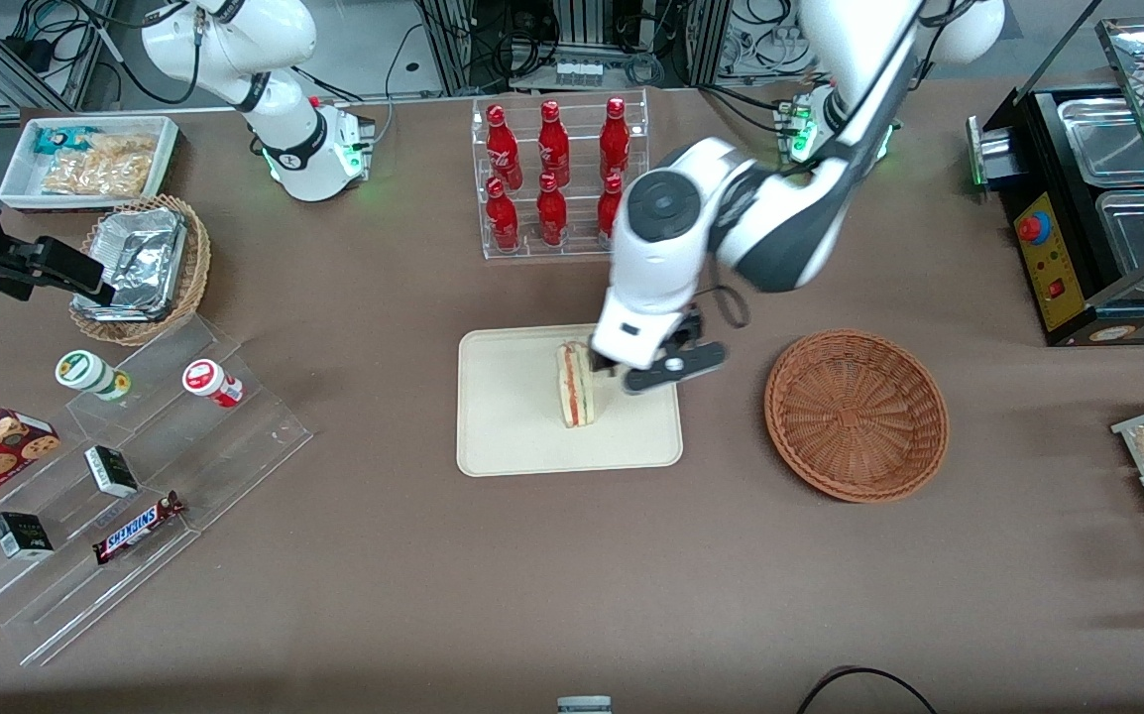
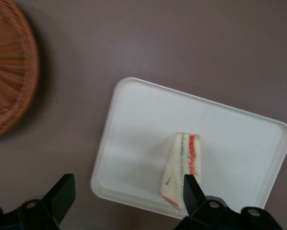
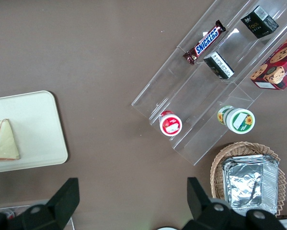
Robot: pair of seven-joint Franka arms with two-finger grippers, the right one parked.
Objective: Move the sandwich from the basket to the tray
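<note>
The sandwich [image 1: 575, 385] [image 2: 184, 163] [image 3: 3, 141], a pale wedge with red and green layers, rests on the cream tray [image 1: 513, 426] [image 2: 143, 124] [image 3: 38, 124]. My left gripper [image 1: 636, 375] [image 2: 126, 191] hovers over the tray's edge nearest the basket. It is open, with nothing between its fingers. One black fingertip [image 2: 191, 188] lines up with the sandwich's edge in the left wrist view, but is well above it; they do not touch. The reddish-brown wicker basket [image 1: 857, 414] [image 2: 9, 72] sits empty beside the tray, toward the working arm's end of the table.
A clear rack of red bottles [image 1: 557, 178] stands farther from the front camera than the tray. Acrylic steps with snacks [image 1: 116, 476], a lighter basket with foil [image 1: 141, 268] and a white bin [image 1: 91, 159] lie toward the parked arm's end. A black food warmer [image 1: 1097, 198] is at the working arm's end.
</note>
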